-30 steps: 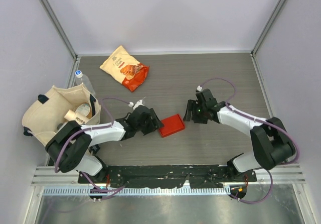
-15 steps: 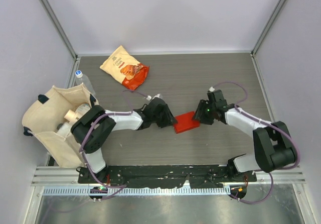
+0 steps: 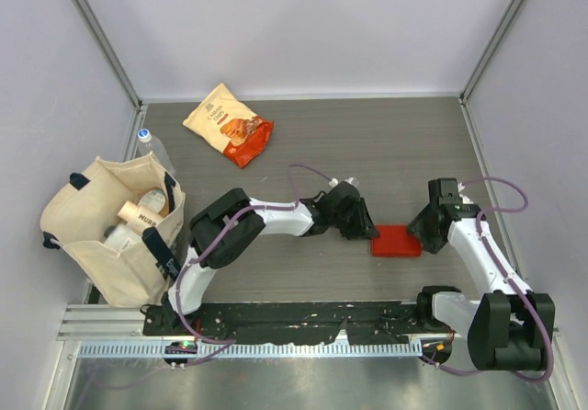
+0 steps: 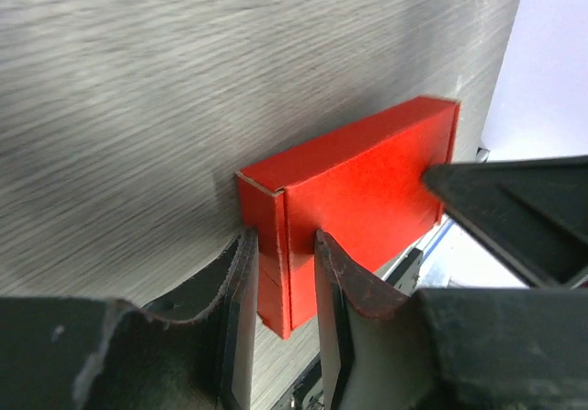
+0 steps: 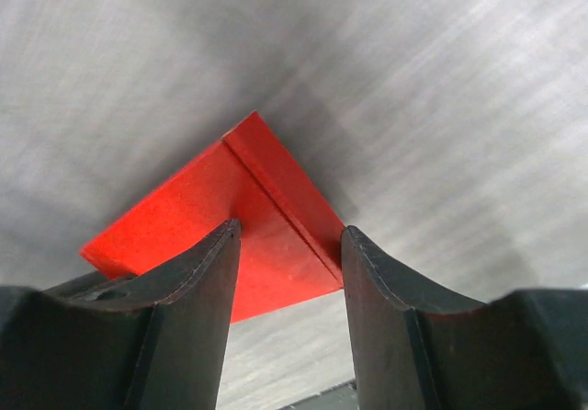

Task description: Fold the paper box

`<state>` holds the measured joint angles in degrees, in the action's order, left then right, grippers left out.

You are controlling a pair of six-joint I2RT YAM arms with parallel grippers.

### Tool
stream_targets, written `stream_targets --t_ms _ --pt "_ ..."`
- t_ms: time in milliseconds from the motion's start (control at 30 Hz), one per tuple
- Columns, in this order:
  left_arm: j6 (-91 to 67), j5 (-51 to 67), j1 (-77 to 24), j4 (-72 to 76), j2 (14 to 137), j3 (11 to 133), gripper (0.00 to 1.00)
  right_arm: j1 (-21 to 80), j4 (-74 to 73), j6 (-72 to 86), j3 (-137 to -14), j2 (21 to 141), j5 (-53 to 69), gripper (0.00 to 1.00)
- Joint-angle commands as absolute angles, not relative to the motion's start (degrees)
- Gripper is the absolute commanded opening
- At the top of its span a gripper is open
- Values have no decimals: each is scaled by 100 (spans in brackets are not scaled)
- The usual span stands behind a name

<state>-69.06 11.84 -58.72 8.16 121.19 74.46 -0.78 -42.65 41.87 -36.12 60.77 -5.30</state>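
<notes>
Left hand (image 4: 281, 267) pinches the paper box (image 4: 367, 185); right hand (image 5: 287, 249) gapes opposite.

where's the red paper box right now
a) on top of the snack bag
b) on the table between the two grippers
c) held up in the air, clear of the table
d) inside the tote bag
b: the paper box lies flat on the table, with the left gripper at its left end and the right gripper at its right end.

Right end of paper box (image 5: 211, 217) partly behind right claw (image 5: 289, 235); snack bag (image 3: 228, 123) print illegibly small.
</notes>
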Motion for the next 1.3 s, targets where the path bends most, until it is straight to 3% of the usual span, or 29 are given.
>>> stream_targets --t_ms 0,233,533,700,1000,1267 --pt "-7260 1925 -6485 1196 12436 8067 31 53 -5475 4930 -3718 5977 -243 52" --pt "-7935 1968 -6829 1826 12428 7770 28 -509 -5810 4703 -3647 5441 -677 54" --pt "-7919 1960 -6926 1977 12270 7559 31 -536 -5915 4518 -3753 5643 -747 66" --pt "-7875 2048 -6926 2415 12147 7358 53 -545 -5731 4474 -3867 5318 -879 80" --pt "-6866 1512 -6820 1945 11190 6715 82 -545 -5449 4096 -4403 5256 -1091 84" --pt "-5926 995 -6328 1416 9908 6065 86 -536 -5362 3685 -4412 4843 -705 84"
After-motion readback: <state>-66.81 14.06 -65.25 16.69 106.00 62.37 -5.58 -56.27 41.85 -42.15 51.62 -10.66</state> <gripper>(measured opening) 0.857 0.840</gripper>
